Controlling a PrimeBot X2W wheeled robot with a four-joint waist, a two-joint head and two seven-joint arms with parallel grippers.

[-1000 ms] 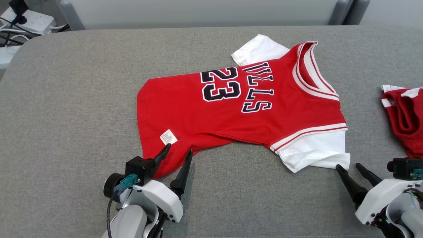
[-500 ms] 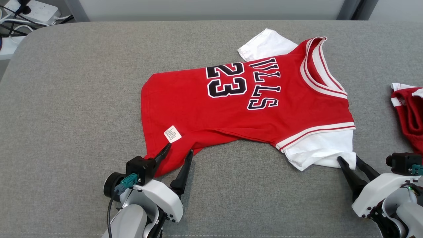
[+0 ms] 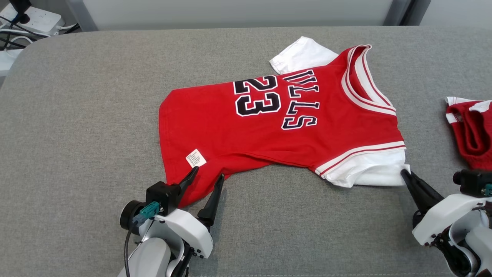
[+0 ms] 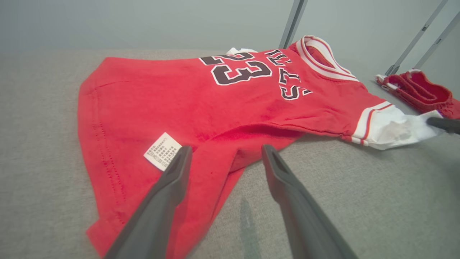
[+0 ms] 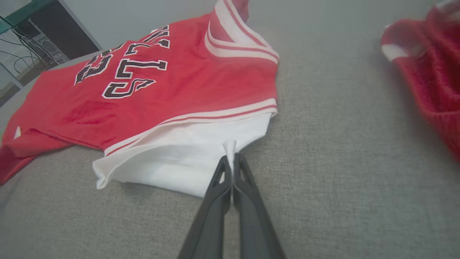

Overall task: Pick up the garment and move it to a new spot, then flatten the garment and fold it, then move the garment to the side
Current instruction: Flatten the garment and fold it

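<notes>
The red number 23 jersey (image 3: 276, 127) is lying spread out near the middle of the grey padded surface (image 3: 77, 134). Its neckline is pointing toward my right and its hem toward my left. The print is facing up. Both white sleeves are showing, one at the far edge and one at the near edge.

My right gripper (image 5: 231, 158) is pinching the outer corner of the near white sleeve (image 3: 369, 169). The two dark fingers are pressed together, and a small peak of white cloth is sticking up between their tips. The rest of that sleeve is lying loosely wrinkled on the surface.

My left gripper (image 3: 208, 172) is sitting at the near hem corner with its fingers spread wide apart and gripping nothing. One finger is reaching over the red fabric just beside the white care label (image 3: 196, 158). The other is at the edge of the folded-under hem, where red cloth meets grey surface. I cannot tell whether either tip is touching the cloth.

A second red garment (image 3: 471, 130) with white trim is lying bunched at my far right, apart from the jersey. A white power strip (image 3: 34, 21) with dark cables is sitting beyond the far left corner.
</notes>
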